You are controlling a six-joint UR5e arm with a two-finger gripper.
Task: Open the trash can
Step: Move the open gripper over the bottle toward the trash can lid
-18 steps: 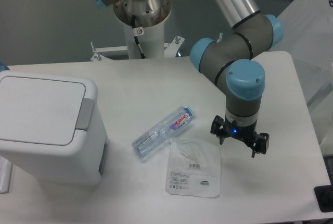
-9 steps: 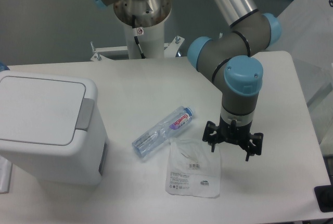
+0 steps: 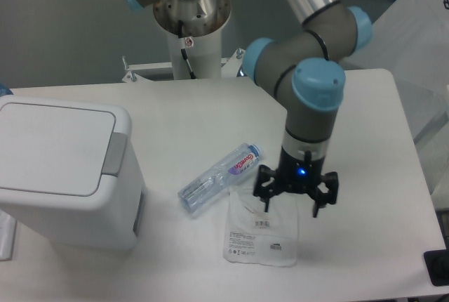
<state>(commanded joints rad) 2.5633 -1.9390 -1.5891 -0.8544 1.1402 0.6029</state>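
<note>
The gripper [image 3: 291, 202] hangs over a clear plastic bag [image 3: 262, 228], fingers spread apart, gripping nothing. Beyond lies a bottle [image 3: 219, 178]. The trash can [image 3: 59, 172] stands upright at the counter's [image 3: 203, 116] left edge, lid shut, grey tab facing right.

White bin, clear bottle and black claw on a pale surface

The trash can [image 3: 63, 175] at the left is white with a grey push tab on its lid. The bottle [image 3: 219, 180] is clear, with a blue cap and a purple-and-white label carrying red lettering. The plastic bag [image 3: 261, 230] is translucent white with small dark print. The claw [image 3: 295, 188] is black with a blue light above it, on a grey arm with light blue caps. The surface [image 3: 196, 112] is white.
</note>
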